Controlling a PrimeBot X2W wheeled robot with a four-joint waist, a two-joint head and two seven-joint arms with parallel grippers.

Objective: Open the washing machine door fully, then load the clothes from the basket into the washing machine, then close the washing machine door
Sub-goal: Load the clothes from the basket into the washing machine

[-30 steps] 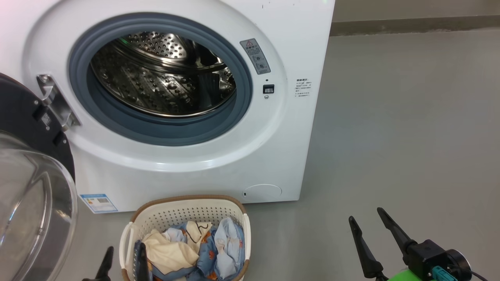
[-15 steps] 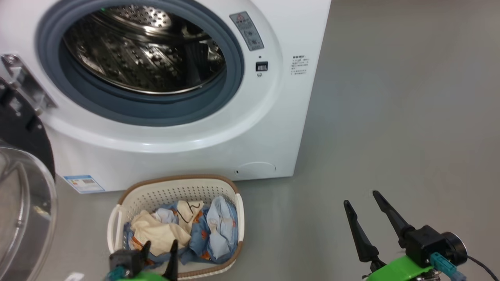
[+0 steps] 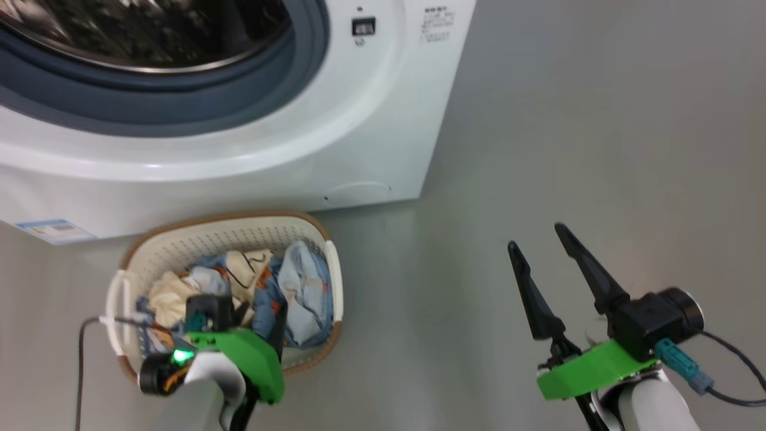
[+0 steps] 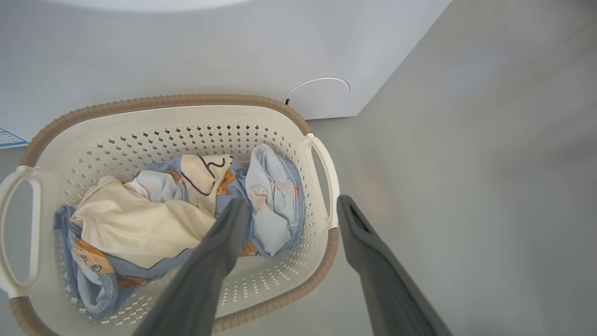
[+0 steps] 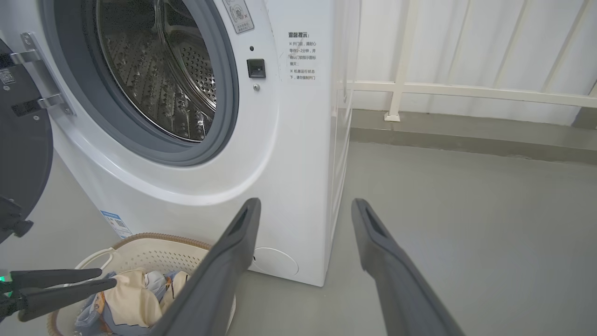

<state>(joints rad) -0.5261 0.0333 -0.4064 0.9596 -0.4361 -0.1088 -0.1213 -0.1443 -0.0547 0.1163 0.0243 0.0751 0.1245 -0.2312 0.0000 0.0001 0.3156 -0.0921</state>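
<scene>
The washing machine [image 5: 289, 140] stands with its door [image 5: 23, 154] swung open at the left, baring the steel drum [image 5: 158, 79]. The basket [image 4: 163, 100] sits on the floor before it, holding the clothes [image 4: 140, 219], blue printed and cream pieces in a heap. My left gripper [image 4: 293, 203] hangs open over the basket's right end, one finger above the blue cloth, the other short of the right handle. I cannot tell whether it touches the cloth. My right gripper [image 3: 535, 235] is open and empty over bare floor, right of the basket [image 3: 227, 216].
Grey floor [image 3: 598, 120] spreads to the machine's right. A white railing [image 5: 466, 88] on a low kerb runs behind. The round filter cover [image 4: 317, 95] sits just behind the basket's far rim. A dark cable [image 3: 81, 359] trails from my left wrist.
The head camera has dipped, so the machine slid up and partly out of the picture. My left gripper came down over the basket. Both grippers stayed open.
</scene>
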